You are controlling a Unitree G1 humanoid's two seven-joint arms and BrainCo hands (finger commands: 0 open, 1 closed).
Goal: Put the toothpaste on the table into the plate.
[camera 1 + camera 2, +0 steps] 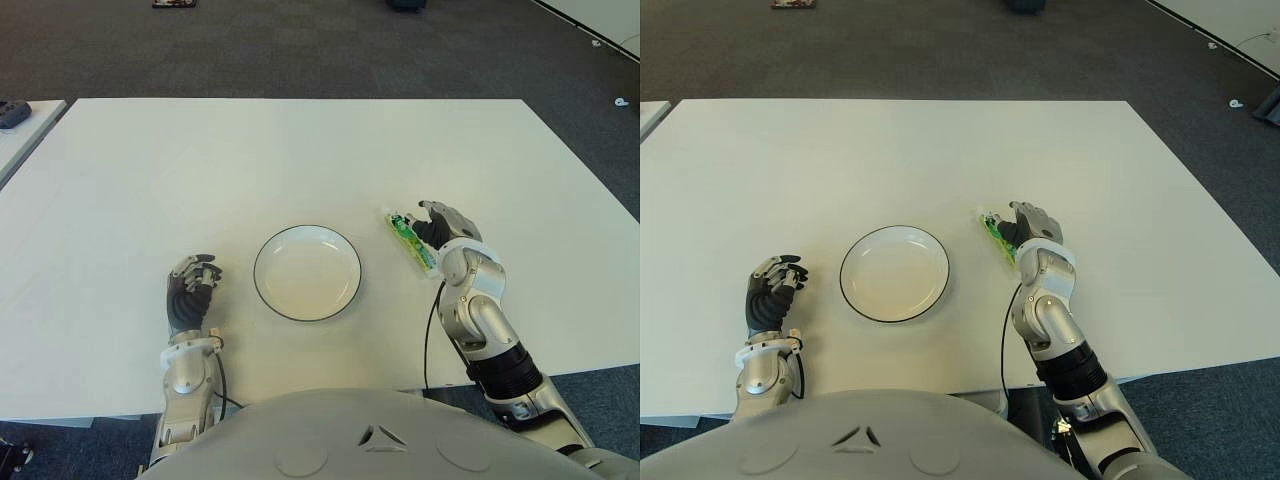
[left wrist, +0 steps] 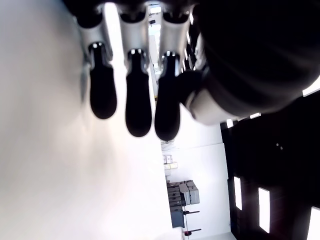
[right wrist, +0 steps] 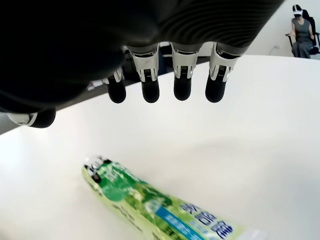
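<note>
A lab or office-like test room: a large white table point(image 1: 300, 160) stands on dark grey carpet point(image 1: 300, 45), with another table's corner point(image 1: 590, 15) at 10 o'clock. The right wrist view shows a seated person point(image 3: 302, 31) wearing a headset by a white wall.
</note>
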